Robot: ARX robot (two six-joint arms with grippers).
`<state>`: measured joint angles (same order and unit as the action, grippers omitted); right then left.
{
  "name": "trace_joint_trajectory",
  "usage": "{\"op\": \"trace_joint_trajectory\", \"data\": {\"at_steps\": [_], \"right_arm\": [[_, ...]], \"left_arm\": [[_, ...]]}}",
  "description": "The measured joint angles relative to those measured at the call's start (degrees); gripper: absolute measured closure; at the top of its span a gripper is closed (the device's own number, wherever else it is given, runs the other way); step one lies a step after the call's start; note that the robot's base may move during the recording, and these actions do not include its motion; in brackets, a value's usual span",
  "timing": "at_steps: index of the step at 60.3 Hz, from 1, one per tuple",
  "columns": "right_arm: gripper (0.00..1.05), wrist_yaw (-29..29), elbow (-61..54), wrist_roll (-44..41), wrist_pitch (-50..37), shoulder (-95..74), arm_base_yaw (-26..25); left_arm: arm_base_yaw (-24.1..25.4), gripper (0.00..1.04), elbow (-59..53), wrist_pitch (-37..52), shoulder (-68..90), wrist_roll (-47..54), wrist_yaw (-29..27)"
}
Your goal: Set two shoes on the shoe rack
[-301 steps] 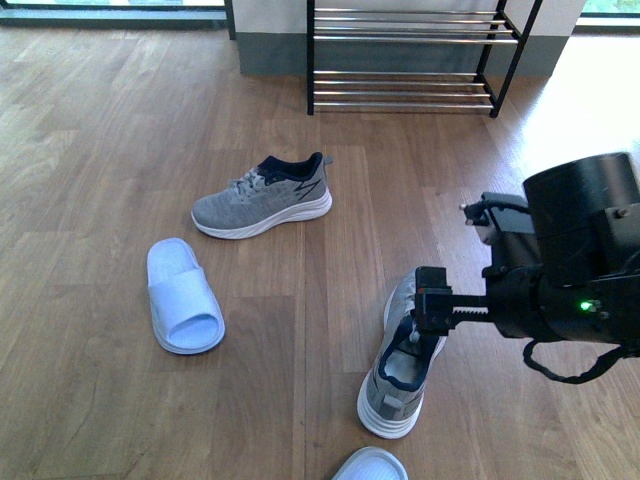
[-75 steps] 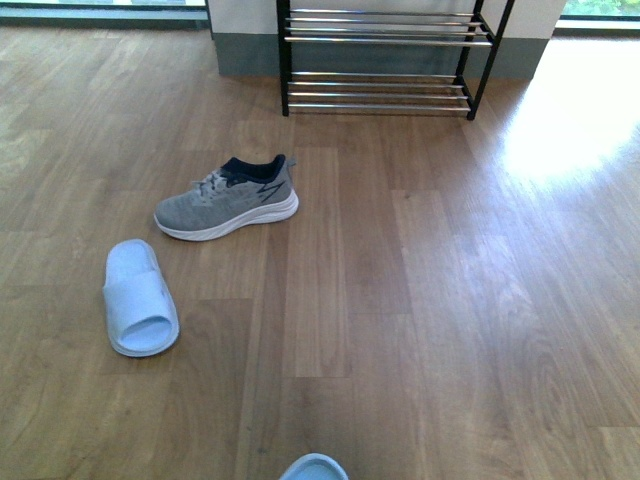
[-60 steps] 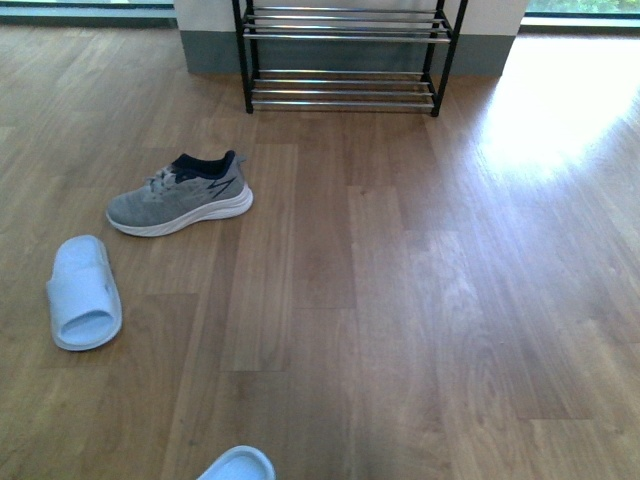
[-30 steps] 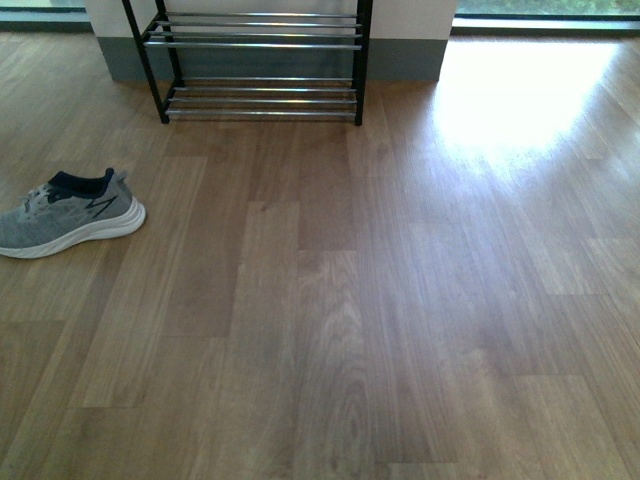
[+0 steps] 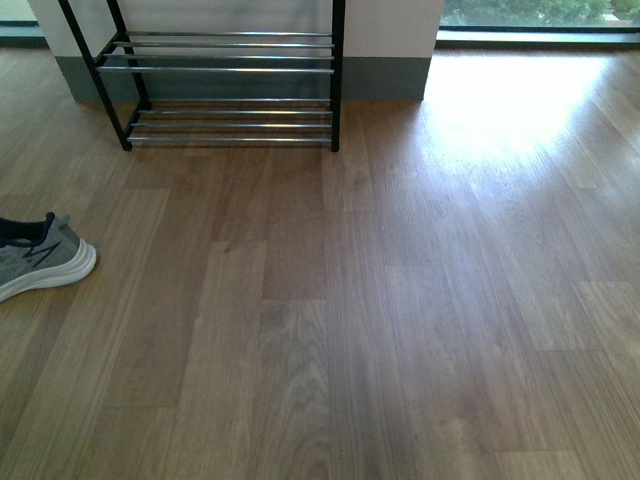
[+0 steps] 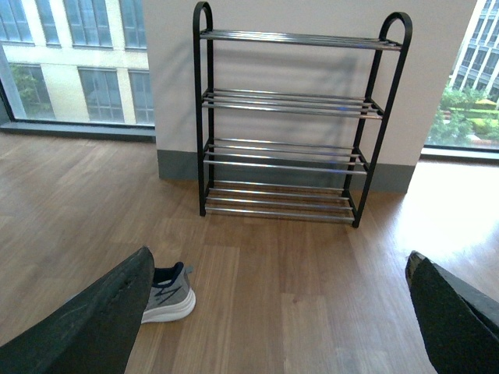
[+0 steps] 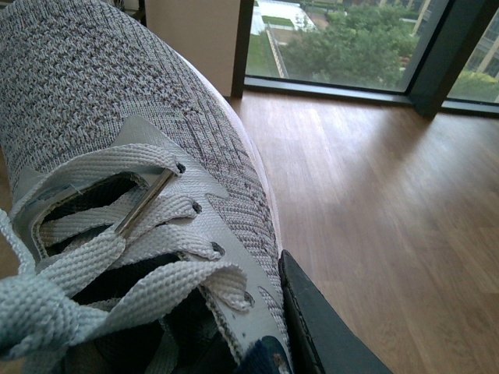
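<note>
- The sneaker on the floor [image 5: 40, 262] lies at the left edge of the front view, partly cut off and well apart from the shoe rack [image 5: 230, 90] in the upper left. Because it is almost out of the frame, I think it can easily be missed later.
- The rack's shelves are thin bars [image 6: 288, 101] with gaps, and all are bare in the left wrist view. A shoe set down tilted could slide off or catch between the bars.
- The rack stands left of the middle in the front view. A straight approach may therefore knock the shoe against the black side post [image 5: 337, 70].
- The left end effector [image 6: 279, 265] is wide open and holds nothing. Its dark fingers [image 6: 86, 327] show at the lower corners, pointed toward the rack.
- The right end effector [image 7: 156, 343] seems closed on the held sneaker [image 7: 117, 140], which fills the left half of the right wrist view. Only one finger [image 7: 323, 335] is visible, against the shoe's side. A grip on soft knit alone may let the shoe turn or drop.
- No arm shows in the front view, so I cannot tell the full pose.
</note>
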<state>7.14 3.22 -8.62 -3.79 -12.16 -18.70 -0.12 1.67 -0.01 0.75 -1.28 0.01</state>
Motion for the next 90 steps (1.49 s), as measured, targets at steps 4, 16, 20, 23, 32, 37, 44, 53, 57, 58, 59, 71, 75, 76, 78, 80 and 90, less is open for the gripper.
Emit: {"op": "trace_joint_trajectory", "data": {"at_steps": [4,16,20,23,32,37,44,53,57,58,59,71,75,76,78,80,90], "right_arm": [[1.03,0.0,0.0,0.0,0.0,0.0,0.0],[1.03,0.0,0.0,0.0,0.0,0.0,0.0],[1.03,0.0,0.0,0.0,0.0,0.0,0.0],[1.03,0.0,0.0,0.0,0.0,0.0,0.0],[1.03,0.1,0.0,0.0,0.0,0.0,0.0],[1.03,0.2,0.0,0.0,0.0,0.0,0.0],[1.03,0.2,0.0,0.0,0.0,0.0,0.0],[1.03,-0.3,0.0,0.0,0.0,0.0,0.0],[1.03,-0.1,0.0,0.0,0.0,0.0,0.0],[1.03,-0.1,0.0,0.0,0.0,0.0,0.0],[1.03,-0.1,0.0,0.0,0.0,0.0,0.0],[1.03,0.0,0.0,0.0,0.0,-0.1,0.0],[1.03,0.0,0.0,0.0,0.0,-0.1,0.0],[1.03,-0.1,0.0,0.0,0.0,-0.1,0.0],[1.03,0.0,0.0,0.0,0.0,-0.1,0.0],[1.03,0.1,0.0,0.0,0.0,-0.1,0.0],[1.03,1.3,0.0,0.1,0.0,-0.1,0.2]], "left_arm": [[0.0,0.09,0.0,0.0,0.0,0.0,0.0],[0.0,0.09,0.0,0.0,0.0,0.0,0.0],[0.0,0.09,0.0,0.0,0.0,0.0,0.0],[0.0,0.09,0.0,0.0,0.0,0.0,0.0],[0.0,0.09,0.0,0.0,0.0,0.0,0.0],[0.0,0.09,0.0,0.0,0.0,0.0,0.0],[0.0,0.09,0.0,0.0,0.0,0.0,0.0],[0.0,0.09,0.0,0.0,0.0,0.0,0.0],[0.0,0.09,0.0,0.0,0.0,0.0,0.0],[0.0,0.09,0.0,0.0,0.0,0.0,0.0],[0.0,0.09,0.0,0.0,0.0,0.0,0.0],[0.0,0.09,0.0,0.0,0.0,0.0,0.0],[0.0,0.09,0.0,0.0,0.0,0.0,0.0],[0.0,0.09,0.0,0.0,0.0,0.0,0.0],[0.0,0.09,0.0,0.0,0.0,0.0,0.0],[0.0,0.09,0.0,0.0,0.0,0.0,-0.1],[-0.7,0.09,0.7,-2.7,1.1,-2.4,-3.4]]}}
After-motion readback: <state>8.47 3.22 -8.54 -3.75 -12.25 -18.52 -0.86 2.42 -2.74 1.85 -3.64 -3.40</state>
